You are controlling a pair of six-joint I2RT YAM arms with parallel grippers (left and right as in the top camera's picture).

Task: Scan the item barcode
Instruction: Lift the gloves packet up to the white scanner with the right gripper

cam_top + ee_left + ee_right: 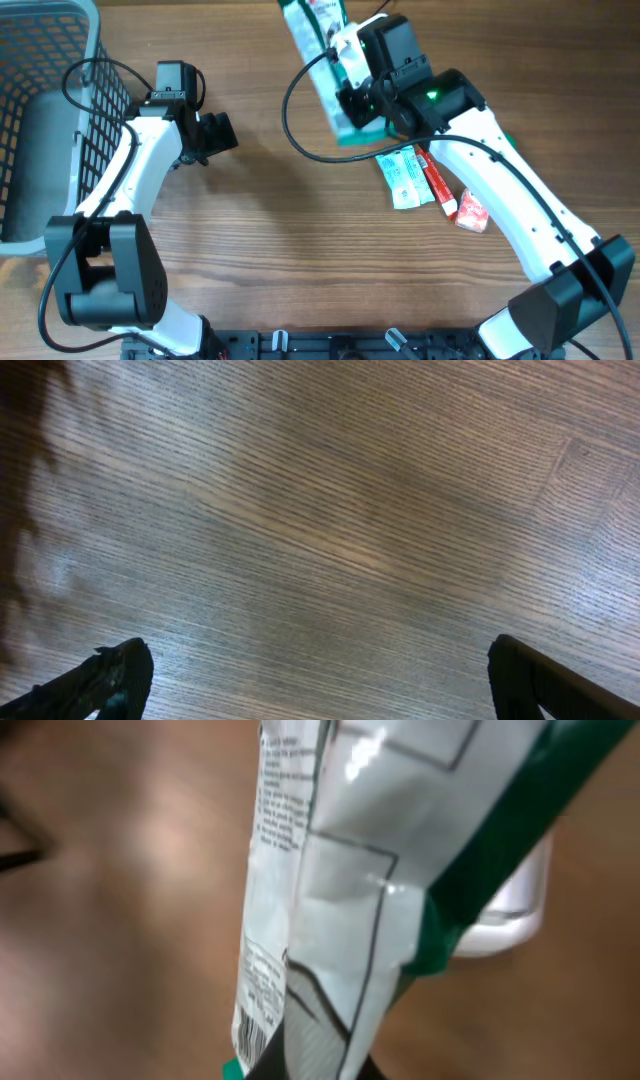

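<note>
The item is a long white and green packet (310, 40), held off the table at the top centre. My right gripper (358, 108) is shut on its lower end. Close up in the right wrist view, the packet (340, 870) hangs away from the gripper (315, 1065), with a small barcode (255, 1038) on its left edge near the jaws. A white object (510, 910) shows behind it, blurred. My left gripper (222, 133) stands open over bare wood at the left, its fingertips (115, 675) wide apart and nothing between them.
A grey wire basket (95, 40) fills the far left corner. Right of centre lie loose packets: a white and teal one (405, 178), a red stick (438, 180) and a small red and white one (472, 210).
</note>
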